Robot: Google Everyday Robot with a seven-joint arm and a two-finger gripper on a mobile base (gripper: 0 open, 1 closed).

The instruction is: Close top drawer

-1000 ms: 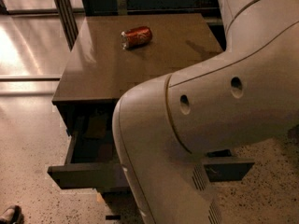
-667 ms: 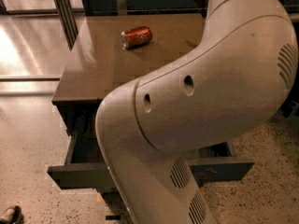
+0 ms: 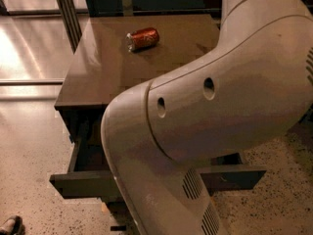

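**Top drawer open, push not yet made**

The top drawer (image 3: 80, 184) is pulled well out of the cabinet (image 3: 66, 114). Its flat front panel runs across the near side of the scene and shows to the left and right of the robot's arm (image 3: 210, 111). The drawer's dark inside shows at the left. I judge the task to be at its approach step, with the closing not yet done.

The arm's big pale elbow fills the middle and right of the view and drops down over the drawer's centre. The gripper is out of sight, below or behind that arm, and well above the drawer front. Whether it is open or closed, or has hold of anything, cannot be told.

The next move, as I judge it, calls for contact on the near face of the front panel, close to its middle. A straight push toward the far side, along the line of the drawer's sides, would follow. A push well off centre could skew so wide a drawer.

The panel's top edge lies level, and its left end stands free with nothing against it. The floor (image 3: 29, 146) to the left is open, apart from a shoe (image 3: 11, 225) at the near left corner. On the worktop (image 3: 102, 72), 1 red can (image 3: 143, 38) lies on its side toward the far edge. It is well apart from the drawer and out of the push's path.
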